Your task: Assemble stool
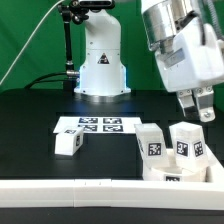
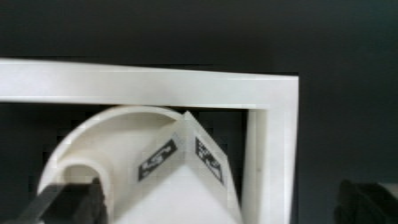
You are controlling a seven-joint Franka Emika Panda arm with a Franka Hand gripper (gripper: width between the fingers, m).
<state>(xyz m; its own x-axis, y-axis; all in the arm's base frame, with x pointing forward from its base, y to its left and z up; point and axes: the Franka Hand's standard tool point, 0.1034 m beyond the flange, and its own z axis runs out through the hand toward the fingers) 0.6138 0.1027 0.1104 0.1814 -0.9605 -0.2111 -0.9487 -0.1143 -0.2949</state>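
Note:
The round white seat disc (image 1: 172, 172) lies in the corner at the exterior view's right, against the white rail. A white tagged leg (image 1: 188, 146) stands upright on it. My gripper (image 1: 198, 106) hangs open just above that leg, holding nothing. In the wrist view the leg (image 2: 192, 160) sits between my dark fingertips (image 2: 71, 200), over the seat disc (image 2: 107, 135), and my gripper (image 2: 217, 206) is open around it without touching. A second leg (image 1: 150, 143) stands on the seat. A third leg (image 1: 68, 143) lies further to the exterior view's left.
The marker board (image 1: 88, 125) lies flat mid-table. The long white rail (image 1: 90, 195) runs along the near edge and forms a corner (image 2: 267, 90) round the seat. The robot base (image 1: 100, 65) stands at the back.

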